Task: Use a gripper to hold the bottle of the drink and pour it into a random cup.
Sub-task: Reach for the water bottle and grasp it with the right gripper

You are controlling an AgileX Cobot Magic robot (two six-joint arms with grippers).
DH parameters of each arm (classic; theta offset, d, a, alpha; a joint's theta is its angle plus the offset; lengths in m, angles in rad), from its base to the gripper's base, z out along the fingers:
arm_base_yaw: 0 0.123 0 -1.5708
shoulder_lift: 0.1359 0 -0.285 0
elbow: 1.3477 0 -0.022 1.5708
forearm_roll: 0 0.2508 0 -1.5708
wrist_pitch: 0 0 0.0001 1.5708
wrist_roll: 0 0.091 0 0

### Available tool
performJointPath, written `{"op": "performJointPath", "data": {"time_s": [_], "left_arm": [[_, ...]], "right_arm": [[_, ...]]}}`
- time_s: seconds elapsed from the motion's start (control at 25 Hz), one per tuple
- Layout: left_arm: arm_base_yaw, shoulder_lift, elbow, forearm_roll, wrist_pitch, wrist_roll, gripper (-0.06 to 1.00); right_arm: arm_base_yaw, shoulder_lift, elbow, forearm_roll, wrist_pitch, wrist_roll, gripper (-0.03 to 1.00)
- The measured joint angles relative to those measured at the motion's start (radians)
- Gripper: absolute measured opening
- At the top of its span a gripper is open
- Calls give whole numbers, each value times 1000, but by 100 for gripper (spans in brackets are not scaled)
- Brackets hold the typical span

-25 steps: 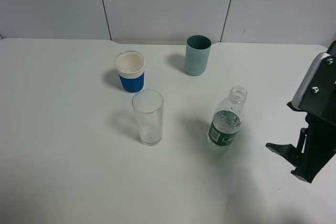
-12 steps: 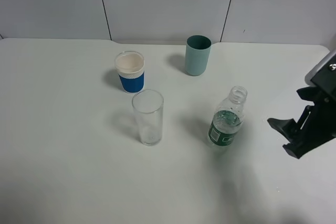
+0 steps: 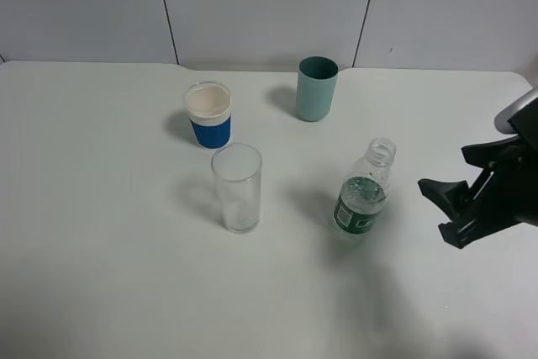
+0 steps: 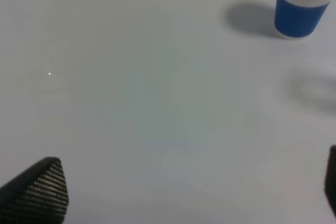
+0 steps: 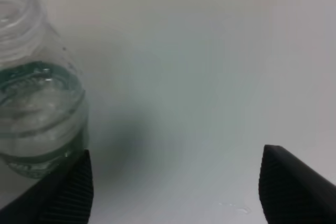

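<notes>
Pointing at the bottle [image 3: 363, 197] from just beside it, right pincer [image 3: 435, 207] level, jaws apart, empty.

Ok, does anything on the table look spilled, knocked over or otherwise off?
Nothing stands out. The bottle stands upright, uncapped, and the clear glass, the paper cup and the teal cup are upright and apart. Only faint specks on the table in the right wrist view, possibly droplets.
</notes>
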Motion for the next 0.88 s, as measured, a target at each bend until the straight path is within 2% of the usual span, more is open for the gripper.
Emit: {"op": "performJointPath", "data": {"time_s": [0.24,0.32,0.48,0.72,0.88], "left_arm": [[0,0,0,0,0,0,99],[0,0,0,0,0,0,99],[0,0,0,0,0,0,99],[0,0,0,0,0,0,99],[0,0,0,0,0,0,99]], "right_arm": [[164,0,0,-46,88,-3,66],[199,0,0,-38,105,-3,69],[211,0,0,-9,104,0,82],[211,0,0,46,12,52,84],[211,26,0,42,69,58,85]]}}
